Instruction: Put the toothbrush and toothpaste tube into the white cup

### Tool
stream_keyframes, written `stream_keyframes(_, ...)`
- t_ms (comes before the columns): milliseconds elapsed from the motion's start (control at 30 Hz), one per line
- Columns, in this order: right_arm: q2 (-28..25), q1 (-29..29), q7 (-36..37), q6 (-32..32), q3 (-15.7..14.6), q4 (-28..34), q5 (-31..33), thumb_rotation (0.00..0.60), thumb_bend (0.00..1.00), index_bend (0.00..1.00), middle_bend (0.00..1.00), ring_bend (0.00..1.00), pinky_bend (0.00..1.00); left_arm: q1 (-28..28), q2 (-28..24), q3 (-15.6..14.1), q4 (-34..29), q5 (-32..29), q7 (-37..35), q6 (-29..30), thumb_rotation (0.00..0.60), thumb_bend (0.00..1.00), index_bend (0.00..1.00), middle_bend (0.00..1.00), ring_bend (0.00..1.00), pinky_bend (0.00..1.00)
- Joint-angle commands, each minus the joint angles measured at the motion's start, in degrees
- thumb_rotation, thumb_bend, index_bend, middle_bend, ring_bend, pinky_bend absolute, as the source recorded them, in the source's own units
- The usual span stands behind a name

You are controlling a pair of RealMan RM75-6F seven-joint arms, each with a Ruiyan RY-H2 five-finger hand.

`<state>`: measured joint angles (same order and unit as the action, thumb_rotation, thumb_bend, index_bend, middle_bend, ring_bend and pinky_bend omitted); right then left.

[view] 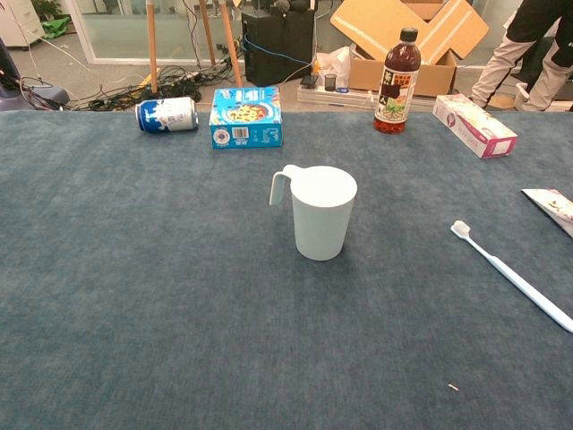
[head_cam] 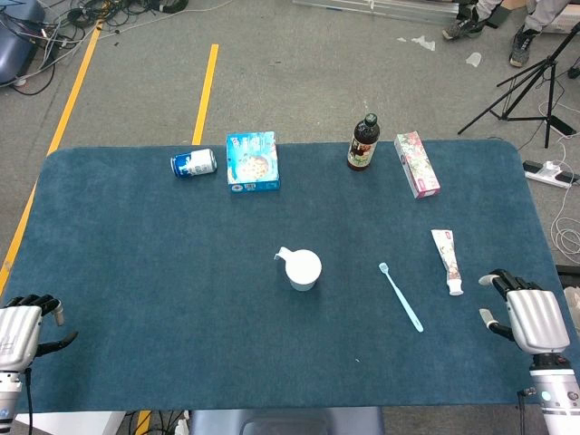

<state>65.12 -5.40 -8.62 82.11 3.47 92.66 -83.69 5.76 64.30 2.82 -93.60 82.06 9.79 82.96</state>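
Observation:
The white cup (head_cam: pixel 303 269) (view: pixel 321 211) stands upright near the middle of the blue table, its handle to the left. A light blue toothbrush (head_cam: pixel 401 296) (view: pixel 511 274) lies flat to its right, bristles at the far end. Further right lies the toothpaste tube (head_cam: pixel 447 260) (view: pixel 555 207), cap toward me, only partly inside the chest view. My right hand (head_cam: pixel 530 315) hovers just right of the tube near the table's right edge, holding nothing, fingers apart. My left hand (head_cam: pixel 23 326) sits at the front left corner, fingers curled in and holding nothing. Neither hand shows in the chest view.
Along the far edge lie a blue can (head_cam: pixel 194 163) on its side, a blue box (head_cam: pixel 252 161), a dark bottle (head_cam: pixel 363 143) standing upright, and a pink-white box (head_cam: pixel 417 163). A tripod (head_cam: pixel 530 82) and cables stand on the floor beyond.

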Motion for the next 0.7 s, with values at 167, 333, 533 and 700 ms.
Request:
stream_keyframes(167, 0.10, -0.02, -0.18, -0.09, -0.08, -0.14, 0.00, 0.600, 0.20, 0.39, 0.34, 0.42, 0.52, 0.10, -0.04, -0.15, -0.08, -0.20, 0.55, -0.36, 0.600, 0.00, 0.66, 0.54, 0.44, 0.41)
stream_keyframes(333, 0.19, -0.36, 0.13, -0.68, -0.09, -0.29, 0.00, 0.600, 0.20, 0.39, 0.34, 0.42, 0.52, -0.01, 0.14, -0.13, -0.08, 0.11, 0.43, 0.16, 0.600, 0.00, 0.66, 0.54, 0.44, 0.41)
stream_keyframes(533, 1.17, -0.66, 1.16, 1.34, -0.08, -0.63, -3.16, 0.600, 0.20, 0.39, 0.34, 0.42, 0.52, 0.01, 0.02, -0.37, -0.08, 0.08, 0.13, -0.23, 0.600, 0.00, 0.66, 0.54, 0.44, 0.41)
stream_keyframes(700, 0.79, -2.91, 1.28, 1.24, -0.06, 0.25, -8.00, 0.600, 0.20, 0.39, 0.38, 0.46, 0.63, -0.11, -0.21, -0.67, -0.46, 0.43, 0.02, -0.20, 0.600, 0.00, 0.66, 0.54, 0.44, 0.41)
